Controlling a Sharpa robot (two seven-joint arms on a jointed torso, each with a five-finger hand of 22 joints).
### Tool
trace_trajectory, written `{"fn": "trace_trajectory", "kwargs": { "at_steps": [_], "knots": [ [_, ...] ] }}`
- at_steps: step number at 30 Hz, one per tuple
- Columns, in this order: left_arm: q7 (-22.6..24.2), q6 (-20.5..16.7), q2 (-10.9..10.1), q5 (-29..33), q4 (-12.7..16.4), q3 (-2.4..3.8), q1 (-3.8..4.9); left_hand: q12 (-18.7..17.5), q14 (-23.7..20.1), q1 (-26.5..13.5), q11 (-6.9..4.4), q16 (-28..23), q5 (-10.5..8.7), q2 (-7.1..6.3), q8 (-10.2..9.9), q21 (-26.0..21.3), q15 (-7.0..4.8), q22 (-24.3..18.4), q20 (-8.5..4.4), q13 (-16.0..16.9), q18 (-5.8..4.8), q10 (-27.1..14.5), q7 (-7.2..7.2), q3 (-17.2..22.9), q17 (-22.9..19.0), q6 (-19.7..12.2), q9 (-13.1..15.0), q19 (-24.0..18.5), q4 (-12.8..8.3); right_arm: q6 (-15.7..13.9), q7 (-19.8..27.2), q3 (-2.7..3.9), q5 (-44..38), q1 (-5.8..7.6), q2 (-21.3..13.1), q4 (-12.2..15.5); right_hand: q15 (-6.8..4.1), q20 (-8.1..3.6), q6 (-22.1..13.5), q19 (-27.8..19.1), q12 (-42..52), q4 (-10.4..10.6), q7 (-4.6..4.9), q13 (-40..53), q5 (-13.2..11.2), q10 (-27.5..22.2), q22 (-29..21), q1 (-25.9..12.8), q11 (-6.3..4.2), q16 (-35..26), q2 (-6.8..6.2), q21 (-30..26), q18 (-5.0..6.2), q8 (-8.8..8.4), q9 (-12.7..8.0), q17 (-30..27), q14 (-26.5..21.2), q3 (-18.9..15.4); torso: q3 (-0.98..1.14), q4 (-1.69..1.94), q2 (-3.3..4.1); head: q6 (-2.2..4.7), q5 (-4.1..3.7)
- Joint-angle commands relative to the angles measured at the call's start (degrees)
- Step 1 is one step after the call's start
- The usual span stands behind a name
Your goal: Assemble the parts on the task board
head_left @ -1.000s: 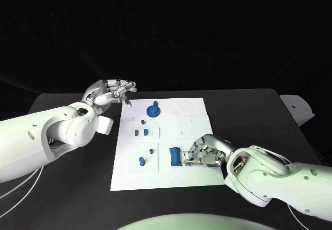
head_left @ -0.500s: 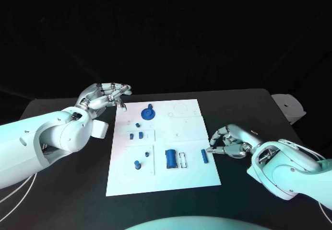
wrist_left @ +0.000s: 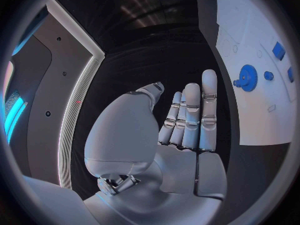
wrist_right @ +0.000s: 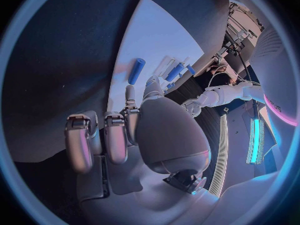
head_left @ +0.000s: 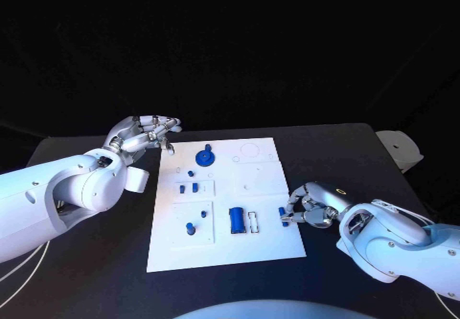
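Your right hand (head_left: 314, 209) sits at the near right edge of the task board (head_left: 268, 249), fingers drawn in narrow close to a small blue peg (head_left: 284, 214), not yet gripped. The peg lies just past the fingertips, just inside the board's edge, beside a large blue cylinder (head_left: 236, 220) and a white slot block (head_left: 254, 222) a little further out from them.

Your left hand (head_left: 143, 135) hangs off the far left corner of the board. Its fingers are held out nearly straight and close together, holding nothing. The blue gear (head_left: 205, 157) lies just beyond those fingertips, apart from them.

Risks, as judged:
- A pinch right at the fingertips would be shallow. Expect the peg to roll or tip if you turn the wrist fast.
- The peg lies near the board's edge. A slip here likely drops it onto the black table (head_left: 383, 166), off the board.
- The cylinder and slot block are close. A sideways sweep of the fingers could knock them.
- You cannot tell which socket the peg belongs to, so a wrong seat could jam it.
- The board looks loose on the table, and a hard push may shift it.

Writing: none readable on the board, parts or hands.
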Motion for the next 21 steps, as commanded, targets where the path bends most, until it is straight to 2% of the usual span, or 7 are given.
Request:
{"fn": "trace_trajectory", "kwargs": {
  "at_steps": [1, 7, 12, 21],
  "knots": [
    [0.26, 1.18, -0.01, 0.16, 0.14, 0.04, 0.05, 0.46, -0.31, 0.14, 0.01, 0.28, 0.26, 0.31, 0.34, -0.39, 0.09, -0.08, 0.2, -0.08, 0.86, -0.32, 0.29, -0.1, -0.11, -0.43, -0.08, 0.27, 0.23, 1.91, -2.44, -0.02, -1.76, -0.31, 0.7, -0.51, 0.21, 0.21, 0.38, 6.0, 0.04, 0.03, 0.02, -3.44, 0.15, 1.26, 15.09, -0.54, -0.47, 0.23, 0.09, 0.26, -0.39, -0.2, -0.04, 13.2, 5.45, -0.27, 0.0, 0.11, 0.06, -0.07, 0.08],
    [0.2, 1.36, -0.12, 0.11, 0.18, 0.03, 0.05, 0.46, -0.31, 0.14, 0.01, 0.28, 0.26, 0.31, 0.34, -0.39, 0.09, -0.08, 0.2, -0.08, 0.86, -0.32, 0.29, -0.1, -0.11, -0.43, -0.08, 0.27, 0.23, 2.41, -3.19, -0.02, -2.16, -0.67, 1.9, -1.25, 0.19, 0.19, 0.49, 6.0, 0.03, -0.05, -0.03, -3.43, 0.54, 1.26, 15.09, -0.42, -0.51, 0.21, 0.26, 0.26, -0.39, -0.25, -0.04, 13.16, 5.44, -0.32, -0.04, -0.12, 0.0, -0.22, 0.38],
    [0.22, 1.44, -0.08, 0.08, 0.13, 0.03, 0.04, 0.46, -0.31, 0.14, 0.01, 0.28, 0.26, 0.31, 0.34, -0.39, 0.09, -0.08, 0.2, -0.08, 0.86, -0.32, 0.29, -0.1, -0.11, -0.43, -0.08, 0.27, 0.23, 2.95, -4.05, -0.03, -3.24, -0.81, 2.59, -1.8, 0.15, 0.17, 0.65, 6.0, 0.01, -0.13, -0.11, -3.43, 0.83, 1.24, 15.09, -0.15, -0.57, 0.2, 0.43, 0.26, -0.39, -0.26, -0.03, 13.14, 5.43, -0.33, 0.01, 0.03, 0.0, -0.35, 0.33],
    [0.23, 1.44, -0.15, 0.07, 0.12, 0.03, 0.04, 0.46, -0.31, 0.14, 0.01, 0.28, 0.26, 0.31, 0.34, -0.39, 0.09, -0.08, 0.2, -0.08, 0.86, -0.32, 0.29, -0.1, -0.11, -0.43, -0.08, 0.27, 0.23, 4.17, -5.21, -0.05, -6.34, -1.41, 3.84, -2.74, -0.11, -0.01, 1.31, 6.0, 0.07, -0.56, -0.48, -3.32, 1.18, 1.26, 15.09, 1.88, -0.89, 0.25, 0.88, 0.26, -0.39, -0.22, 0.06, 13.23, 5.44, -0.15, 0.03, -0.05, 0.0, -0.48, 0.38]
  ]
}}
